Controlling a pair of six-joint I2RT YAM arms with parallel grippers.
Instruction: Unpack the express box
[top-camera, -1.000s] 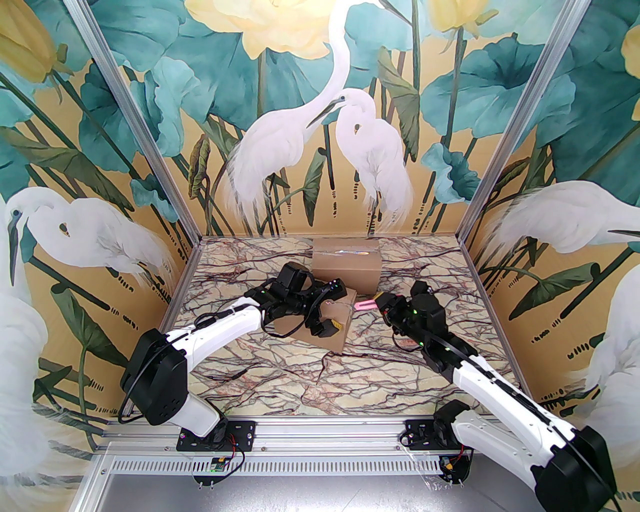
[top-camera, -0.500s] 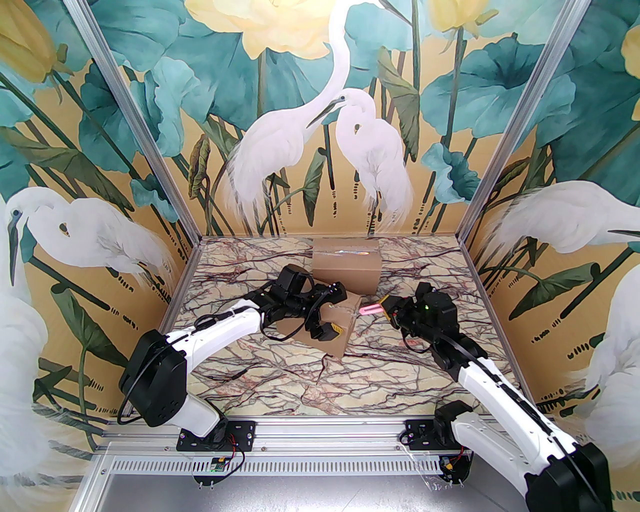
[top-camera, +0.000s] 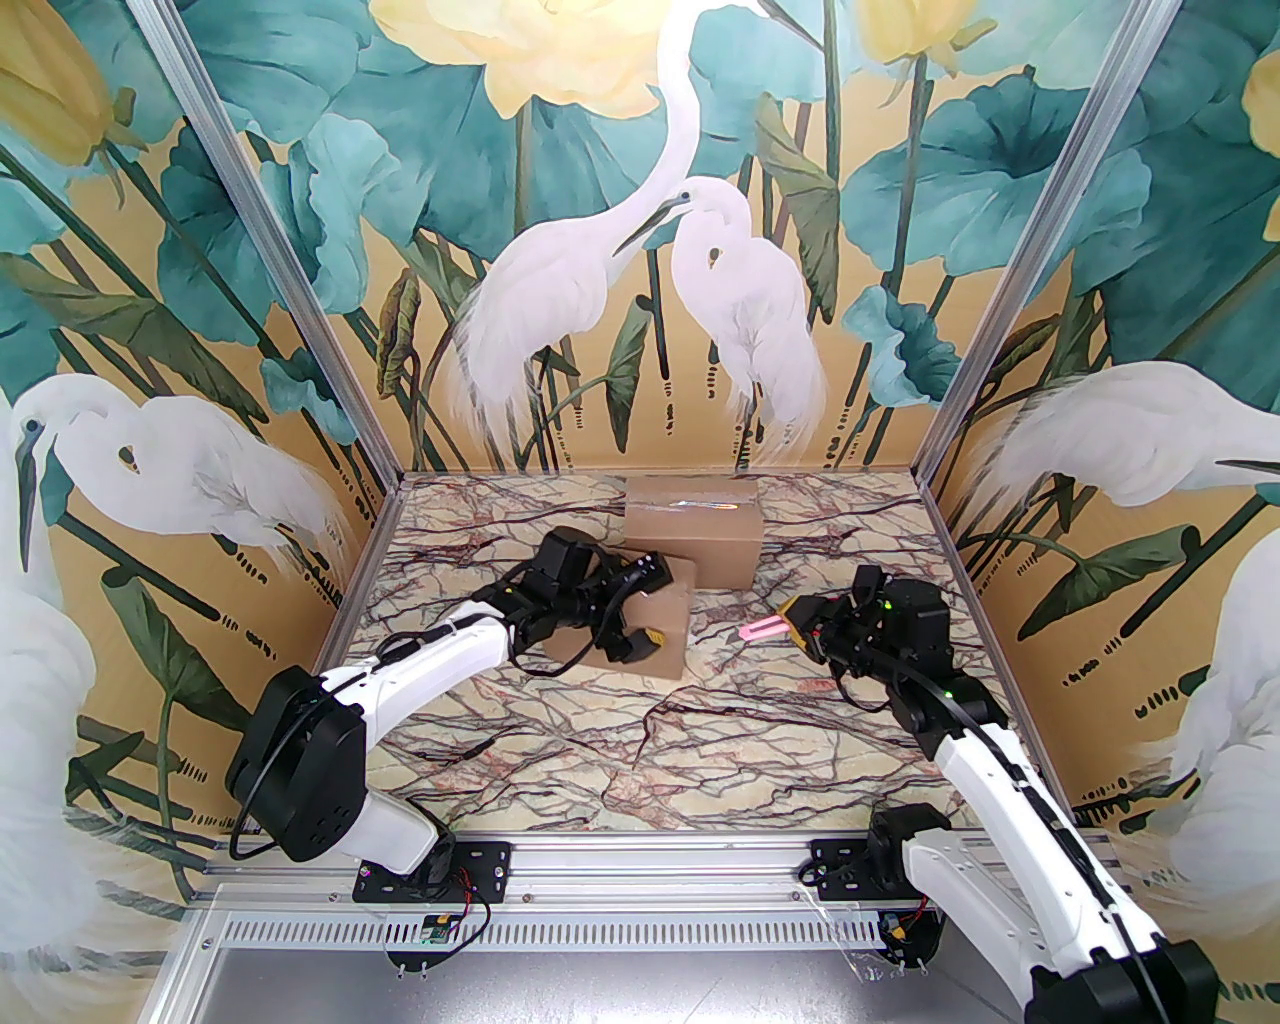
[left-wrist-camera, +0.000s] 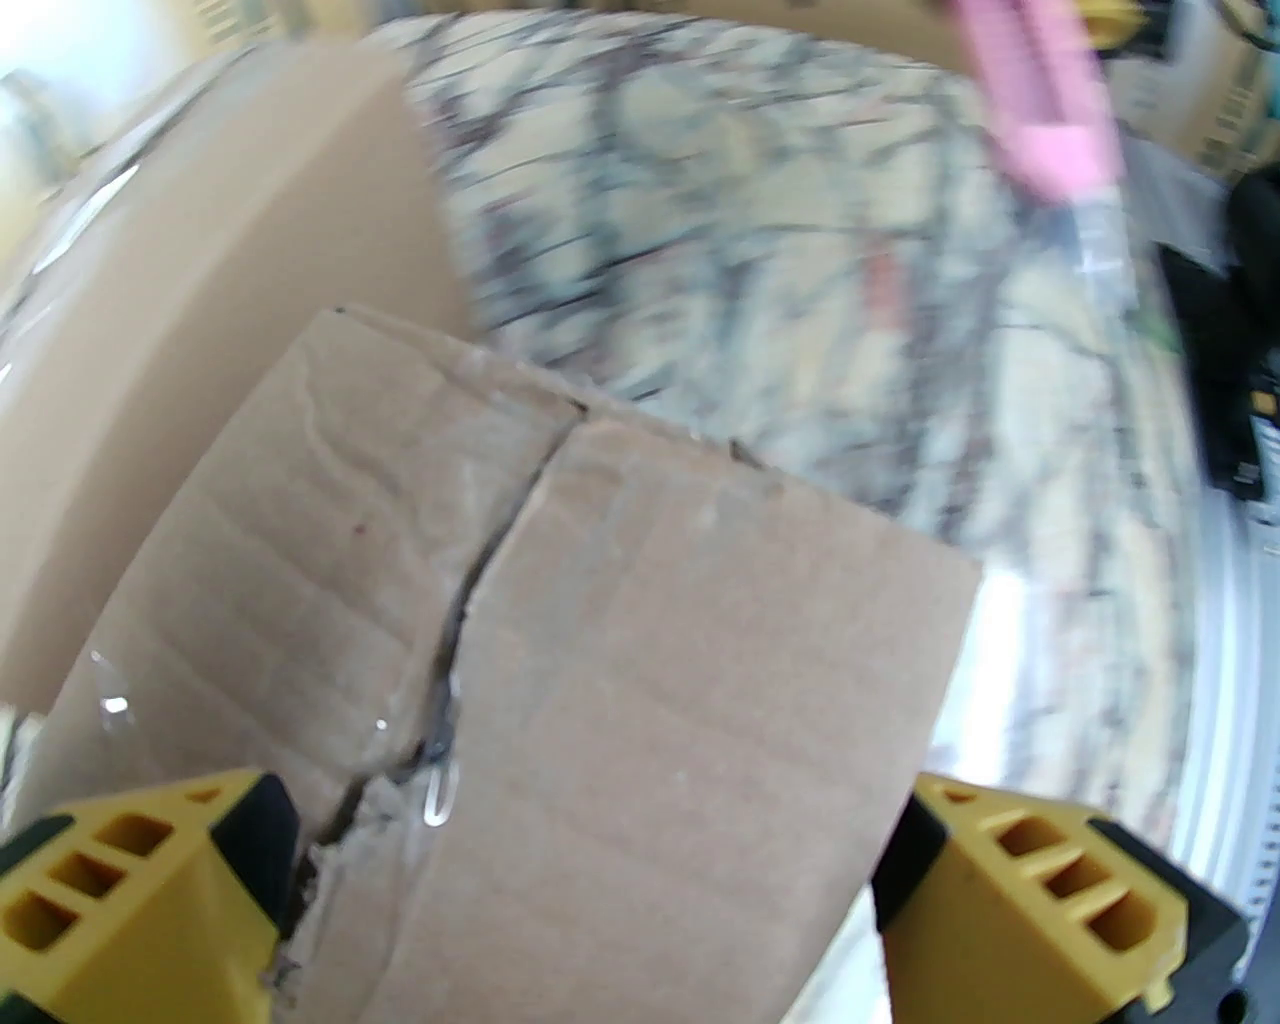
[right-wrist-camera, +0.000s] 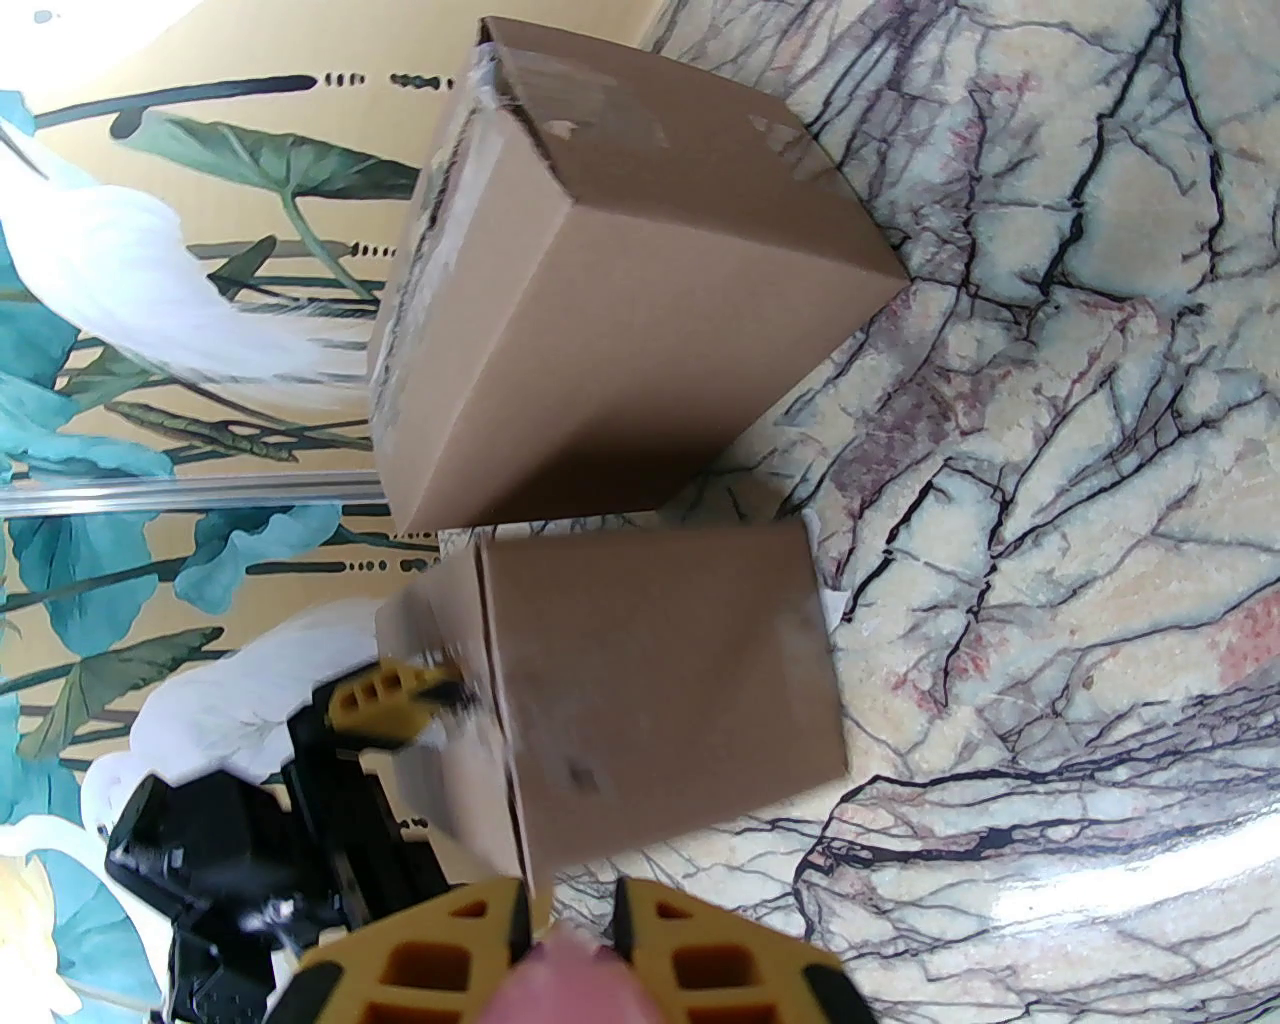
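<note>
The marble-veined tabletop (top-camera: 640, 740) carried two brown cardboard boxes. The larger box (top-camera: 690, 535) stood at 12 o'clock near the back wall. Clear tape shone along its top, and its visible faces were plain brown.

The smaller express box (top-camera: 668, 618) stood at the 7 o'clock side of the larger one, just beside it; whether the two touched could not be told. In the left wrist view its top seam (left-wrist-camera: 470, 600) was split, with torn clear tape along the crack and plain cardboard around it.

The left arm (top-camera: 430, 655) reached in from 7 o'clock. The left jaws were spread wide across the express box, a yellow finger (left-wrist-camera: 130, 890) at each side, clamping it.

The right arm (top-camera: 1000, 790) came in from 5 o'clock. The right jaws were clamped on a pink utility knife (top-camera: 762, 628), which hung at 3 o'clock of the express box, apart from it, with its tip pointing toward 9 o'clock.
</note>
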